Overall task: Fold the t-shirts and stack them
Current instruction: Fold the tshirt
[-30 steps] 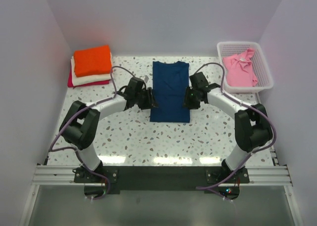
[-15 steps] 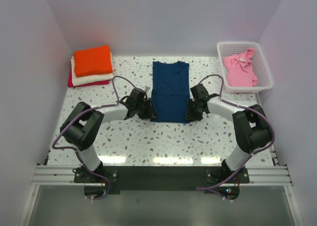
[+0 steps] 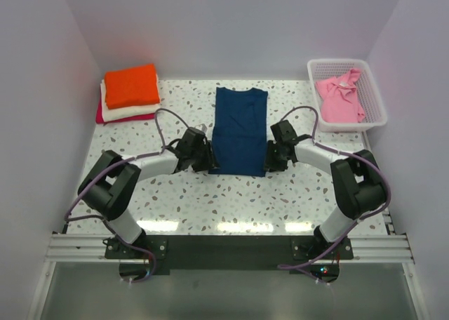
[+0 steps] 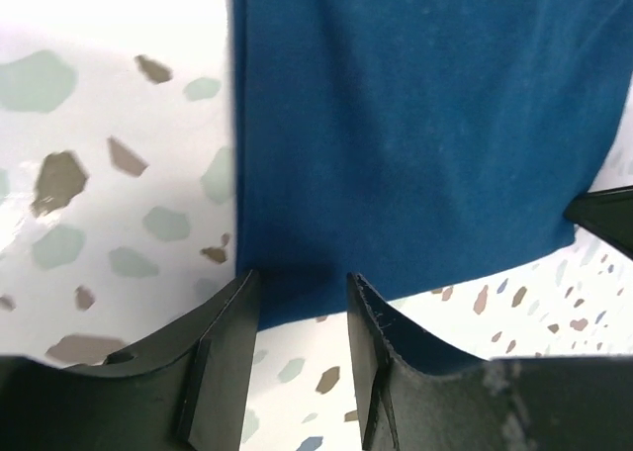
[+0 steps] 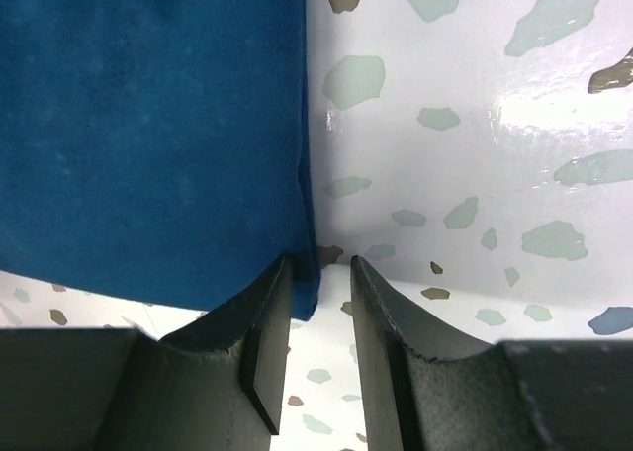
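Note:
The navy t-shirt (image 3: pixel 240 130) lies flat on the table's middle, folded into a long strip. My left gripper (image 3: pixel 208 163) is at its near left corner. In the left wrist view its jaws (image 4: pixel 302 295) stand open, low over the navy hem (image 4: pixel 415 125), with the hem's edge between the tips. My right gripper (image 3: pixel 267 159) is at the near right corner. In the right wrist view it (image 5: pixel 318 275) is open with the navy corner (image 5: pixel 307 291) between the fingers, next to the left one. The pink t-shirt (image 3: pixel 340 99) lies crumpled in the basket. The orange t-shirt (image 3: pixel 131 85) tops the cream (image 3: pixel 126 112) and magenta (image 3: pixel 100 114) ones.
The white lattice basket (image 3: pixel 377 95) stands at the back right. The folded stack sits at the back left by the wall. White walls close in on three sides. The right gripper's dark tip shows at the right edge of the left wrist view (image 4: pixel 605 214).
Both grippers have slid along the navy shirt's sides from its middle toward me, down to its near corners. The shirt's near end has shifted slightly.

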`<action>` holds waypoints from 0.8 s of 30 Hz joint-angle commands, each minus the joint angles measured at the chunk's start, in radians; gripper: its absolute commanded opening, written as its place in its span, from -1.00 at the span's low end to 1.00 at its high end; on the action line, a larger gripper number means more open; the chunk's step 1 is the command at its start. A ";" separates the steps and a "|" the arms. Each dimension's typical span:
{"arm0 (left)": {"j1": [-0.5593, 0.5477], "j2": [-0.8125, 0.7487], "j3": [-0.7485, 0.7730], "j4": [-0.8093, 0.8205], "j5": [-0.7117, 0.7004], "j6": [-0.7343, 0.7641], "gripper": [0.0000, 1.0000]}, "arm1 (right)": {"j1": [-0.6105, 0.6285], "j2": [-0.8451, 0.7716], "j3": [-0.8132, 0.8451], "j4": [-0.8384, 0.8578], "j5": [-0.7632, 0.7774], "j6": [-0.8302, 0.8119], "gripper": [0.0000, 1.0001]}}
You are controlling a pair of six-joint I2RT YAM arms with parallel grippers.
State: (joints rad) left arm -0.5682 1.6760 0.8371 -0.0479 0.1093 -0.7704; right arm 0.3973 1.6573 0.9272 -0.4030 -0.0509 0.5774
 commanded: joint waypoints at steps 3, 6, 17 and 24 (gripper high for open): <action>0.001 -0.042 -0.024 -0.136 -0.094 0.026 -0.07 | -0.002 0.012 -0.036 0.004 0.043 -0.002 -0.34; -0.001 -0.036 -0.035 -0.129 -0.073 0.023 -0.08 | -0.003 0.018 -0.034 0.006 0.037 -0.001 -0.35; 0.002 -0.035 -0.036 -0.127 -0.105 0.042 -0.02 | -0.003 -0.045 -0.067 0.021 -0.009 0.015 -0.20; 0.002 0.034 -0.018 -0.095 -0.092 0.043 -0.08 | 0.015 -0.051 -0.088 0.035 -0.032 0.039 -0.20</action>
State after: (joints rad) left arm -0.5678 1.6478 0.8276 -0.1150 0.0483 -0.7628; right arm 0.3992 1.6154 0.8722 -0.3538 -0.0719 0.5953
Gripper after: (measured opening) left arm 0.469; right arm 0.397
